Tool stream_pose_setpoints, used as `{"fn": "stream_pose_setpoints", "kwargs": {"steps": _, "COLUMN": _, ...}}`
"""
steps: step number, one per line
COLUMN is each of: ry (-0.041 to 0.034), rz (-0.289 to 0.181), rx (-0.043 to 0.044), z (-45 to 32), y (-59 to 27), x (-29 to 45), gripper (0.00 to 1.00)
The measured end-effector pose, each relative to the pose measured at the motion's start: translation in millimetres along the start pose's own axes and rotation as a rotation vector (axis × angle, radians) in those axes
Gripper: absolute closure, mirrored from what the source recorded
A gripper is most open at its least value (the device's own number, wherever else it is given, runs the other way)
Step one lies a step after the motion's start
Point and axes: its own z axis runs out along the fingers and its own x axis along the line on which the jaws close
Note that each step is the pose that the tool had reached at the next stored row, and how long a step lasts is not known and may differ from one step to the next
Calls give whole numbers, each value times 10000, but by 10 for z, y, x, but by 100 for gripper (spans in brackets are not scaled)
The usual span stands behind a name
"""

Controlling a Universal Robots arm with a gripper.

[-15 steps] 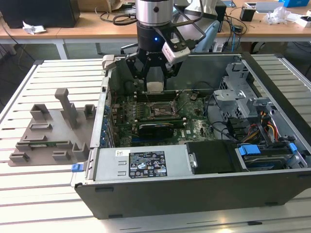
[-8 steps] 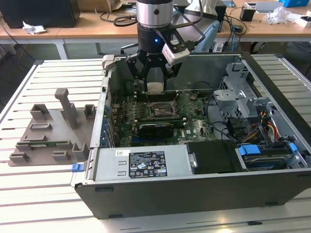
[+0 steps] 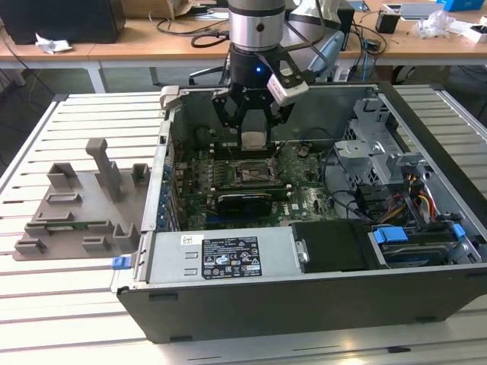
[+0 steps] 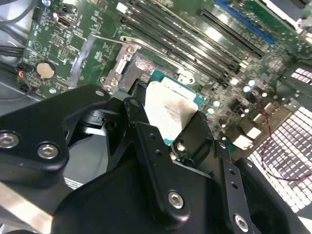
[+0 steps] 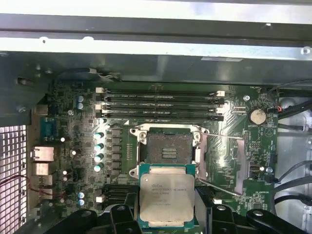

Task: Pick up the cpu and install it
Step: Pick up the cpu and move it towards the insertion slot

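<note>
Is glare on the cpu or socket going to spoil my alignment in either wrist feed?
Second wrist view: glare washes the cpu top near white, and the memory slots carry bright streaks. First wrist view: the cpu is evenly lit, the socket dark yet readable, the chassis edge blown out.

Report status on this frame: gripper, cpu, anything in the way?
Gripper shut on the cpu. Cpu held near the open socket, not seated. Nothing seen between them.
</note>
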Motion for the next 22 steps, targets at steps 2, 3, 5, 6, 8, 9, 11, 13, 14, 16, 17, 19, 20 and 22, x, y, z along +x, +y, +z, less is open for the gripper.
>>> {"fn": "stream_pose_setpoints", "kwargs": {"steps": 2, "ry": 5, "rz": -1, "rx": 0, "z": 24, "y": 17, "x": -56, "gripper": 46}}
{"fn": "stream_pose_setpoints", "kwargs": {"steps": 3, "ry": 5, "rz": -1, "rx": -1, "z": 39, "y": 27, "x": -71, "gripper": 46}}
{"fn": "stream_pose_setpoints", "kwargs": {"steps": 5, "ry": 7, "rz": 1, "rx": 1, "z": 49, "y": 30, "x": -75, "gripper": 46}}
{"fn": "stream_pose_setpoints", "kwargs": {"steps": 6, "ry": 7, "rz": -1, "rx": 1, "z": 54, "y": 31, "x": -76, "gripper": 46}}
{"fn": "stream_pose_setpoints", "kwargs": {"steps": 8, "ry": 5, "rz": -1, "rx": -1, "z": 69, "y": 32, "x": -78, "gripper": 46}}
{"fn": "stream_pose_setpoints", "kwargs": {"steps": 9, "ry": 6, "rz": -2, "rx": 0, "z": 89, "y": 33, "x": -80, "gripper": 46}}
{"fn": "stream_pose_setpoints", "kwargs": {"steps": 11, "ry": 6, "rz": -1, "rx": 1, "z": 112, "y": 35, "x": -80, "gripper": 46}}
{"fn": "stream_pose_setpoints", "kwargs": {"steps": 13, "ry": 6, "rz": -1, "rx": 3, "z": 147, "y": 38, "x": -81, "gripper": 46}}
{"fn": "stream_pose_setpoints", "kwargs": {"steps": 14, "ry": 6, "rz": -1, "rx": 4, "z": 148, "y": 40, "x": -86, "gripper": 46}}
{"fn": "stream_pose_setpoints", "kwargs": {"steps": 16, "ry": 7, "rz": -1, "rx": 3, "z": 150, "y": 45, "x": -96, "gripper": 46}}
{"fn": "stream_pose_setpoints", "kwargs": {"steps": 17, "ry": 7, "rz": 0, "rx": 4, "z": 150, "y": 47, "x": -99, "gripper": 46}}
{"fn": "stream_pose_setpoints", "kwargs": {"steps": 19, "ry": 6, "rz": 0, "rx": 15, "z": 156, "y": 53, "x": -106, "gripper": 46}}
{"fn": "stream_pose_setpoints", "kwargs": {"steps": 20, "ry": 6, "rz": -1, "rx": 18, "z": 161, "y": 55, "x": -109, "gripper": 46}}
{"fn": "stream_pose_setpoints", "kwargs": {"steps": 22, "ry": 7, "rz": -1, "rx": 36, "z": 166, "y": 61, "x": -118, "gripper": 46}}
